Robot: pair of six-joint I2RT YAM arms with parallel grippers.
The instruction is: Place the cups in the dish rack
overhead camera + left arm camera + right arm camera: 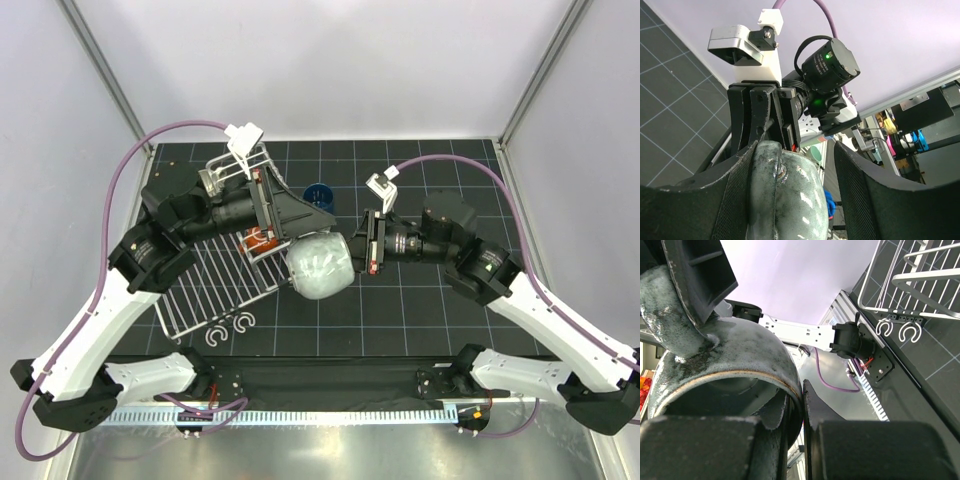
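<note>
A speckled light grey cup (318,265) hangs in the air over the table's middle, between both grippers. My right gripper (356,254) is shut on its rim; in the right wrist view (802,390) one finger is inside the cup (740,350) and one outside. My left gripper (296,240) is open around the cup (785,200). Its left finger rests against the handle and its right finger (865,190) stands apart from the cup wall. An orange-red cup (262,240) sits in the dish rack (215,290). A dark blue cup (318,193) stands on the mat behind.
Two small white C-shaped hooks (230,328) lie at the rack's near edge, and they also show in the right wrist view (897,330) beside the rack (920,285). The rack's raised basket (245,165) is at the back left, under the left arm.
</note>
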